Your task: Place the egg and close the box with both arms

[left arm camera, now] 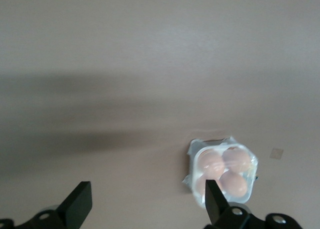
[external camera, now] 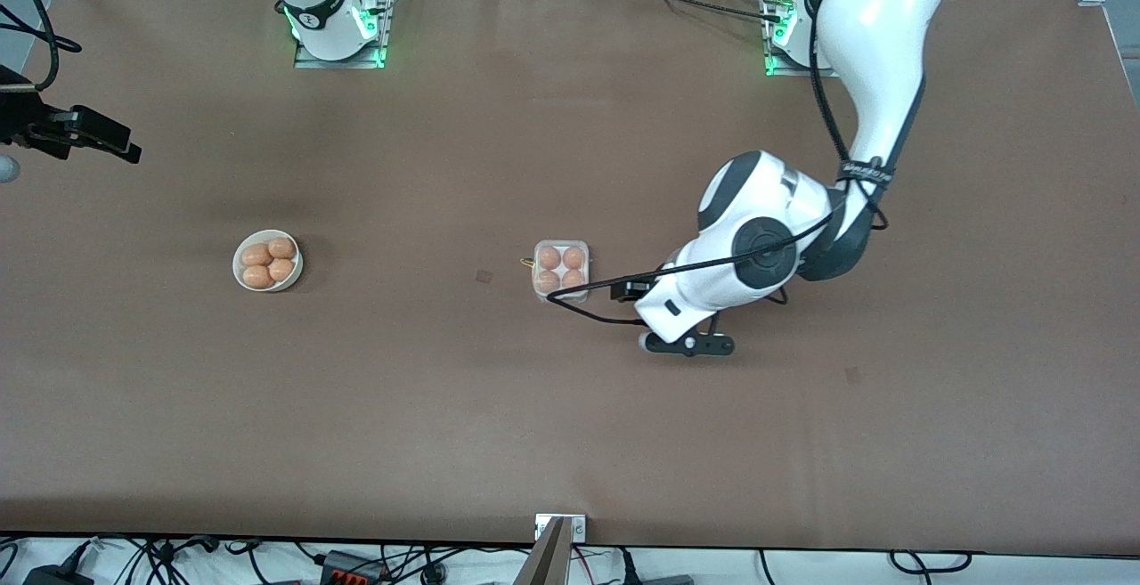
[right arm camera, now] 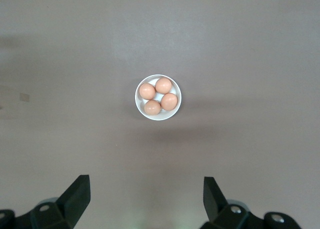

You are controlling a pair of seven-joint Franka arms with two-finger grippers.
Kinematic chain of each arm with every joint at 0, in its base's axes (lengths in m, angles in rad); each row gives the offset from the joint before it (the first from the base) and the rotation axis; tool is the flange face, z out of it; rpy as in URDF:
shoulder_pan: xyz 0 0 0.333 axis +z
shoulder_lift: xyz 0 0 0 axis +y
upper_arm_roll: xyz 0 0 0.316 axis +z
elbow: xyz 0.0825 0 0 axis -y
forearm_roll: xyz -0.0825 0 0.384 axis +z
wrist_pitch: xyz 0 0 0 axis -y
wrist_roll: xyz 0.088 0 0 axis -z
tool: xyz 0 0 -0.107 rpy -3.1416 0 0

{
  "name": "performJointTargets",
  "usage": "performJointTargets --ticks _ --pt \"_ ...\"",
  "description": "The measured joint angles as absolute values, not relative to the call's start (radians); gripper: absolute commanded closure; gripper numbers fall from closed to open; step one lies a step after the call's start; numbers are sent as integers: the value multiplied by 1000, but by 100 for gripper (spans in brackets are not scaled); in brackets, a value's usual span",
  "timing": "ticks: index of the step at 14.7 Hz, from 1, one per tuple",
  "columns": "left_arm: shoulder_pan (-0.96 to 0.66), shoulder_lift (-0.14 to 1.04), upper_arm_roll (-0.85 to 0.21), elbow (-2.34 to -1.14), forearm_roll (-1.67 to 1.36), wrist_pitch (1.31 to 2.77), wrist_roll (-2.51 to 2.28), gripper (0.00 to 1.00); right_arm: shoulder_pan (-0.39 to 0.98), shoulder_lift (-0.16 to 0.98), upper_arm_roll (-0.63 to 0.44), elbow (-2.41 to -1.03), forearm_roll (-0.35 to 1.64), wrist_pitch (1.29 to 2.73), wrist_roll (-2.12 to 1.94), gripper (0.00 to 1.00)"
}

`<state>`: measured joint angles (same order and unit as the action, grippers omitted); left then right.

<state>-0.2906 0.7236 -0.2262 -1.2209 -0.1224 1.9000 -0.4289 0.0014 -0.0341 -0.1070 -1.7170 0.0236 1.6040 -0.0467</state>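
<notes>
The box (external camera: 561,270) is a small clear carton near the table's middle, with several brown eggs (external camera: 549,257) in its cells. In the left wrist view the box (left arm camera: 223,172) shows beside one of my fingers (left arm camera: 212,201), and its clear lid seems to lie down over the eggs. My left gripper (external camera: 663,300) (left arm camera: 146,201) is open and empty over bare table beside the box, toward the left arm's end. My right gripper (external camera: 120,144) (right arm camera: 145,196) hangs open and empty high at the right arm's end of the table.
A round white bowl (external camera: 242,257) (right arm camera: 141,108) with several brown eggs stands toward the right arm's end. A black cable (external camera: 588,311) loops down from the left arm close to the box. The brown table (external camera: 570,425) lies bare nearer the camera.
</notes>
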Motion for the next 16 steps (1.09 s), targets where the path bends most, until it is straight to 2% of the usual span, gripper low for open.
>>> performJointTargets --ticks 8,13,16 --pt "-136 589 -224 -1225 -101 1615 -290 0 4 -34 -103 -1716 24 1601 -47 0" --pt "-72 418 -224 -1309 -86 1556 -289 0 4 -34 -102 -1716 24 1595 -47 0" --pt "-30 340 -221 -1331 -64 1468 -289 0 3 -34 -102 -1716 24 1594 -47 0"
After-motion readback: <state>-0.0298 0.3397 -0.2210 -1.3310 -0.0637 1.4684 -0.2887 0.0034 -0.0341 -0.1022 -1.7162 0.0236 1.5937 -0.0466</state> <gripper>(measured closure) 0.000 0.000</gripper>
